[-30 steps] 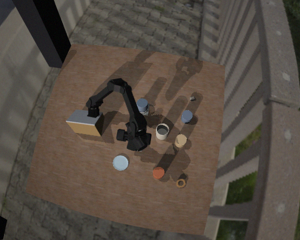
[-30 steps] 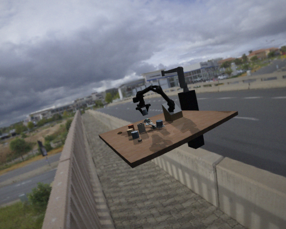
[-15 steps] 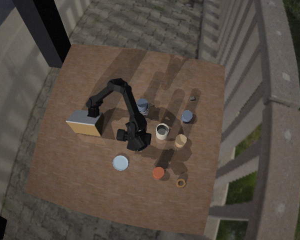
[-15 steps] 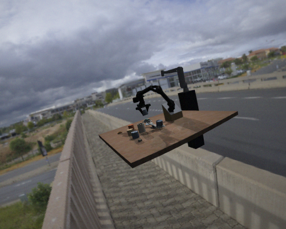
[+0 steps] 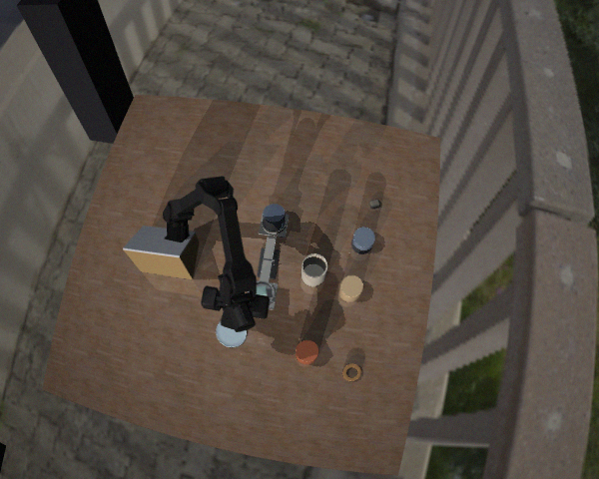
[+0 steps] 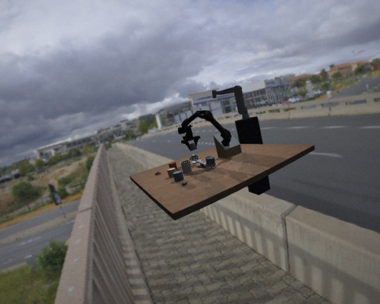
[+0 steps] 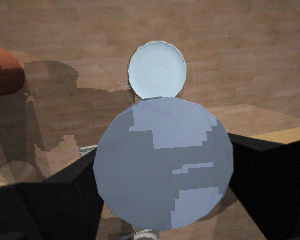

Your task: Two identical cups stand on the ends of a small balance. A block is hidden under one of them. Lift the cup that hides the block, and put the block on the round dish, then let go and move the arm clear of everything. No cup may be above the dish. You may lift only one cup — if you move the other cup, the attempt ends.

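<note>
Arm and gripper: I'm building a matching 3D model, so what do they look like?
The arm is matte black all over, made of slim boxy links with chunky rounded joints. It stands on a box base with a grey top and tan sides. The gripper is black too, blocky, with broad flat fingers. No cables or markings show.

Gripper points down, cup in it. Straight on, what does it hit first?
Likely the table right beside the round dish, with the held cup touching first. The gripper hangs at the dish's edge, so a rim clip is possible; depth unclear.
</note>
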`<state>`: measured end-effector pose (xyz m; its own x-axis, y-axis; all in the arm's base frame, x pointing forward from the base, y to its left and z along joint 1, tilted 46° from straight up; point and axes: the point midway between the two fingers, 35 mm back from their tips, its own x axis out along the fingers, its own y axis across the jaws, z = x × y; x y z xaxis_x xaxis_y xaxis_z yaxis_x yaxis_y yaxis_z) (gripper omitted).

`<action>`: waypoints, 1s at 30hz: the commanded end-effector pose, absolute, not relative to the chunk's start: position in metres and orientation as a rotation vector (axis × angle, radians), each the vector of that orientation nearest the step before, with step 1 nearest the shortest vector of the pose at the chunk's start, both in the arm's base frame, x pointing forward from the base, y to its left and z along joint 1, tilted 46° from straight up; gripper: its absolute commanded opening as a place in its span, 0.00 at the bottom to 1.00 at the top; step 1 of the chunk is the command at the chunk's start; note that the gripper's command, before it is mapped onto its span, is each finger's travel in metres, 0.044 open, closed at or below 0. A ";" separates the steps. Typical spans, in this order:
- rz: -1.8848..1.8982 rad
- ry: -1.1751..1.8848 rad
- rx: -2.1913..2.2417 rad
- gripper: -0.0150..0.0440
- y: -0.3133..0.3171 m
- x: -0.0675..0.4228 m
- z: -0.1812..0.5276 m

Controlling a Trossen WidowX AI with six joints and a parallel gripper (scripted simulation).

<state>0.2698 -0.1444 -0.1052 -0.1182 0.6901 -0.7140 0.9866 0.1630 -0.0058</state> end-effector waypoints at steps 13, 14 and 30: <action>-0.673 1.873 1.578 0.25 -0.178 0.163 -0.197; -0.672 1.874 1.578 0.25 -0.178 0.156 -0.202; -0.665 1.878 1.580 0.25 -0.149 0.133 -0.242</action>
<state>0.1347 -0.1537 -0.2375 -0.1252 0.6891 -0.7137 0.9842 0.1771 -0.0016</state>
